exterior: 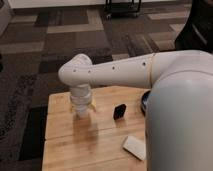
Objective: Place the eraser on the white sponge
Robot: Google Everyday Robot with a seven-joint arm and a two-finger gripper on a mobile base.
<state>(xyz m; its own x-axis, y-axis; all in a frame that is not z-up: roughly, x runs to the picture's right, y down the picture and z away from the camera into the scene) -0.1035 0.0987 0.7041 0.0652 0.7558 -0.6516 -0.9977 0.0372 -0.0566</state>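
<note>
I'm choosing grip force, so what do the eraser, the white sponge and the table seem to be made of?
The eraser: dark, matte block, likely rubber. The white sponge: pale flat pad, soft edges, probably foam. The table: warm plank pattern, slight sheen, looks like finished wood. The gripper hangs over the table, image-left of the eraser.
</note>
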